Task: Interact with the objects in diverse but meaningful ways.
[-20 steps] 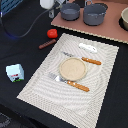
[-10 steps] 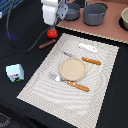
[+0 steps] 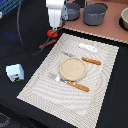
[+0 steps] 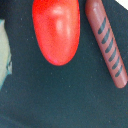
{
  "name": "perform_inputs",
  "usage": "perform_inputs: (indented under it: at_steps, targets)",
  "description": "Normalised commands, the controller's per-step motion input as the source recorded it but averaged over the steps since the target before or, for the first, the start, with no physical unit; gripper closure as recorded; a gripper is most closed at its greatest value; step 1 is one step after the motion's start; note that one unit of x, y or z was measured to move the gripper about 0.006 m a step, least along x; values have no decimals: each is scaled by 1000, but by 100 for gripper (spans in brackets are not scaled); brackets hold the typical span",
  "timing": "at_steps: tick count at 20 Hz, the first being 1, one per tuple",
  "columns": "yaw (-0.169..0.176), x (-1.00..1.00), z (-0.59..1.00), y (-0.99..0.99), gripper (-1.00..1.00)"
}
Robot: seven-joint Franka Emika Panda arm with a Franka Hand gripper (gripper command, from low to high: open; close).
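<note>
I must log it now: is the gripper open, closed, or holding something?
Gripper: open. It hangs above the red tomato and the dark brown striped sausage stick.

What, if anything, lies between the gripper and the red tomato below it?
Nothing visible. The gripper hangs directly over the tomato, and the wrist view shows it unobstructed on the dark surface. The brown sausage lies beside the tomato, not over it.
</note>
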Motion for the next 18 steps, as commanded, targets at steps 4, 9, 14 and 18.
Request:
perform_inputs:
  at_steps: [4, 9, 14, 18]
  targets:
    - [43, -194, -273, 0, -100]
    - [39, -283, -305, 0, -100]
    - [55, -374, -129, 12, -100]
    - [58, -404, -220, 0, -100]
